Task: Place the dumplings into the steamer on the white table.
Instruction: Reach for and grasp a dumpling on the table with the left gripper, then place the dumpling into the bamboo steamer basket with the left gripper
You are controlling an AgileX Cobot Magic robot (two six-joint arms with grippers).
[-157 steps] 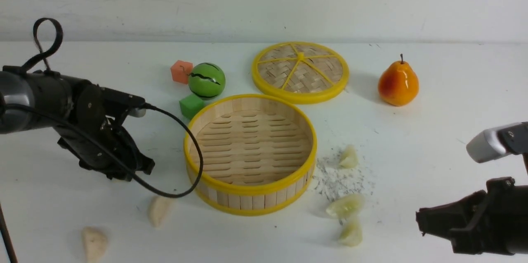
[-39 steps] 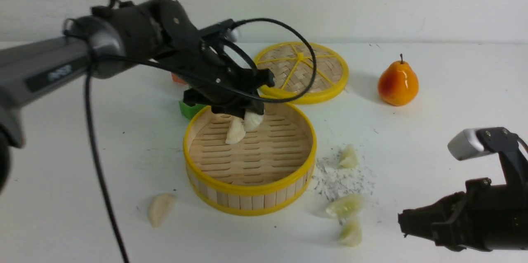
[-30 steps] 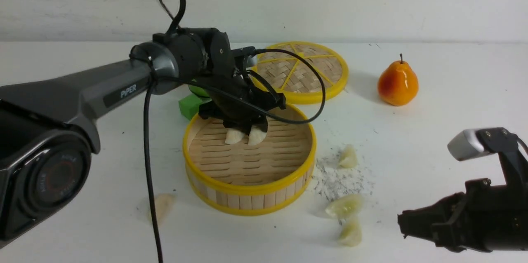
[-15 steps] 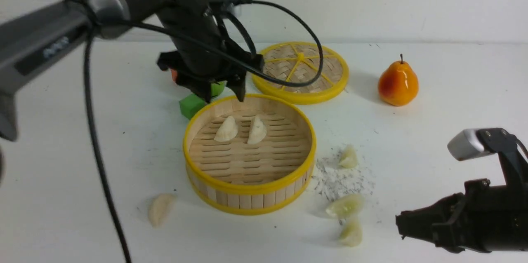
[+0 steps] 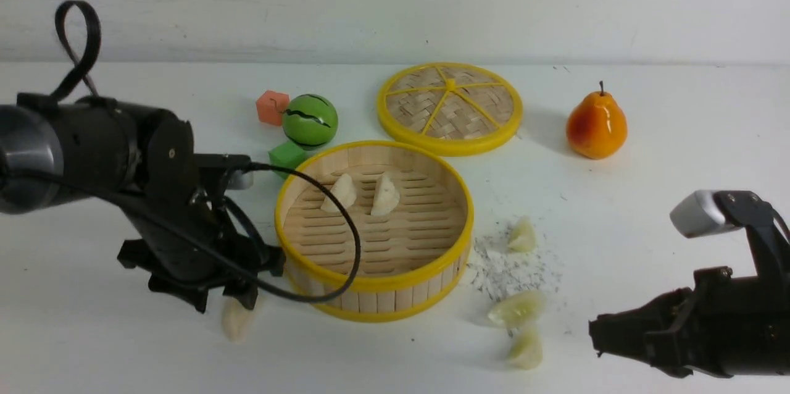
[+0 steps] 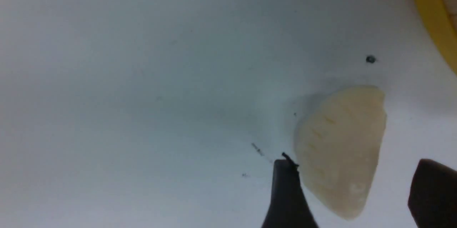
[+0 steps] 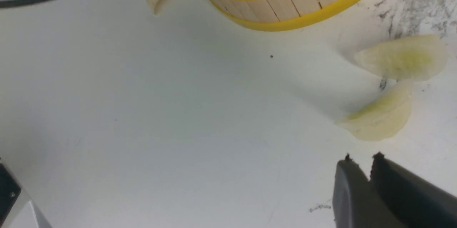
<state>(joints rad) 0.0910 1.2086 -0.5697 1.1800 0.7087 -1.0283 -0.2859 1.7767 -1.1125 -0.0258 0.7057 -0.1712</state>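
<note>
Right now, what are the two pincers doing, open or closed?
Left pincer: open around a cream dumpling on the white table.
Right pincer: slightly open, empty.

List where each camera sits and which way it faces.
Front: between the arms, facing forward over the white table at the steamer; left gripper and right gripper show.
Left wrist: on the left arm, looking down at a cream dumpling between open fingers.
Right wrist: on the right arm, facing two greenish dumplings; its fingers close together.
Shared: all three show the cream dumpling.
</note>
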